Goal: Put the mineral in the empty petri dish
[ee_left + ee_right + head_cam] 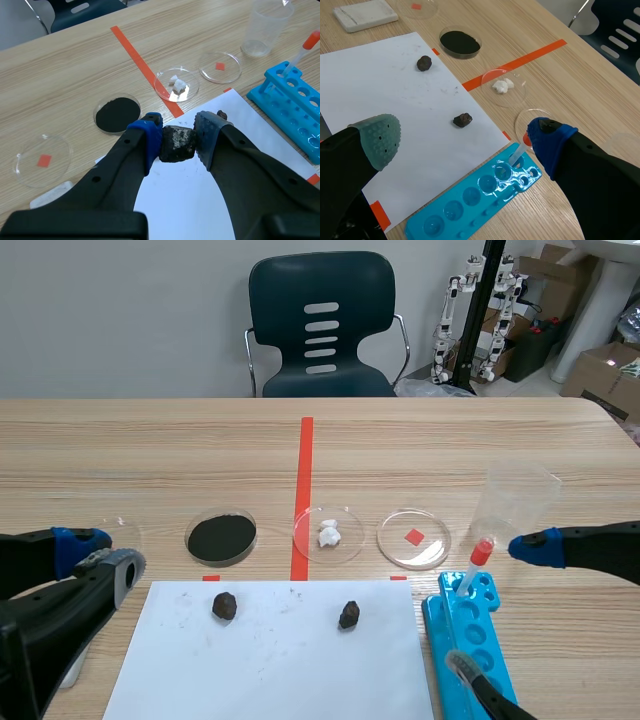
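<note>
My left gripper [177, 131], nearly closed, clamps one mineral [176, 145] between its fingers, while one finger hides most of another mineral [221, 115].

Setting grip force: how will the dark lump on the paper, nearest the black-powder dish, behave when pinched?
The lump looks hard and irregular, so it likely won't squash but could twist when pinched. Dark specks on the paper hint it sheds crumbs. Its lumpy shape probably stops it rolling far.

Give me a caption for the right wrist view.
Open right gripper over the blue tube rack, two dark minerals on white paper ahead, empty petri dish nearby.
</note>
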Available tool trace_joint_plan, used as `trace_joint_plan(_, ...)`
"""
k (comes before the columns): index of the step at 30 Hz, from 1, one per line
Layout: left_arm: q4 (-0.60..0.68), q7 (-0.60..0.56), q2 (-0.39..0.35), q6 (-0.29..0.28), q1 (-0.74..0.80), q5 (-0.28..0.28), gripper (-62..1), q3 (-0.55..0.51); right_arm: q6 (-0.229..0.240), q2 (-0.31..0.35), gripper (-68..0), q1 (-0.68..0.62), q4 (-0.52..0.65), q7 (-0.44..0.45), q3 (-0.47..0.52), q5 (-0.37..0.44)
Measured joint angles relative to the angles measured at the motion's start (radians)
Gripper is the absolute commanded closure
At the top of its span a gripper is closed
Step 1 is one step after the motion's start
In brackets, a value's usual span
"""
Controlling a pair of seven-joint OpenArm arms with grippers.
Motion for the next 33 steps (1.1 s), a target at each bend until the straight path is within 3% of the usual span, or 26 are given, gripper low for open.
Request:
trace_joint_plan(28, 0.0, 0.045, 0.0, 0.0, -0.003, 0.0, -5.1, 0.0, 0.0, 0.0, -52.9, 0.0, 0.0, 0.0, 0.0, 0.0)
trace_joint_plan(33, -0.024, 0.044, 0.0, 0.0, -0.067, 0.0, -5.1, 0.045, 0.0, 0.0, -52.9, 0.0, 0.0, 0.0, 0.0, 0.0)
